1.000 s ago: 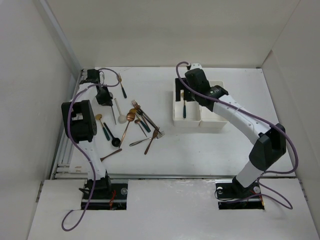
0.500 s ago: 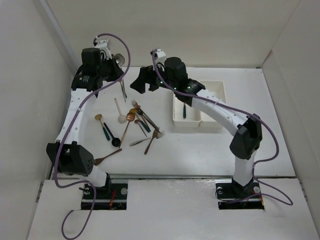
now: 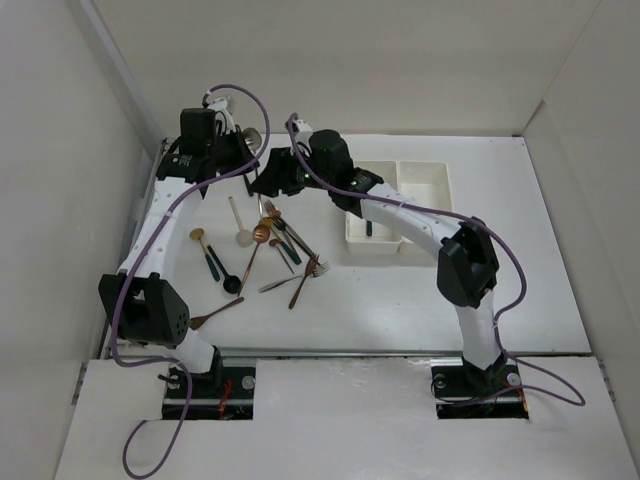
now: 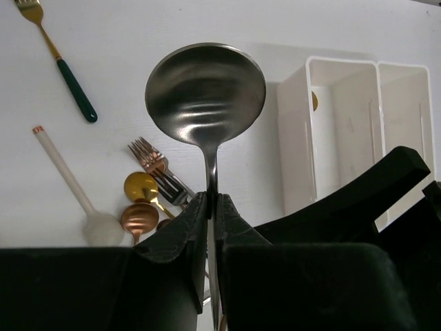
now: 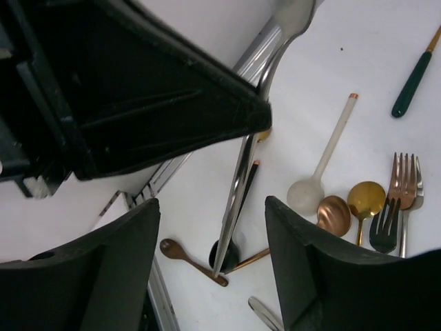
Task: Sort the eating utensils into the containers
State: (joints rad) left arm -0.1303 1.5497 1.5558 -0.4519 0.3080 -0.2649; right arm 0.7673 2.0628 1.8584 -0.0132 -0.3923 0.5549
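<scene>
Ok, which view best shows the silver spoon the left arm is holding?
The left wrist view: the silver spoon sits large and central, bowl facing the camera, neck pinched in the jaws. The right wrist view shows mostly its long handle between open jaws. In the top external view it is a small grey disc.

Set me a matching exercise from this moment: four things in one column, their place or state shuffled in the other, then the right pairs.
Things
1. silver spoon
2. right gripper
3. white spoon
4. dark-handled utensil

Place or state
A. lying in a white bin
B. open, jaws either side of a metal handle
C. pinched by its handle in the left gripper
D. lying loose on the table

Pairs: 1-C, 2-B, 3-D, 4-A
</scene>
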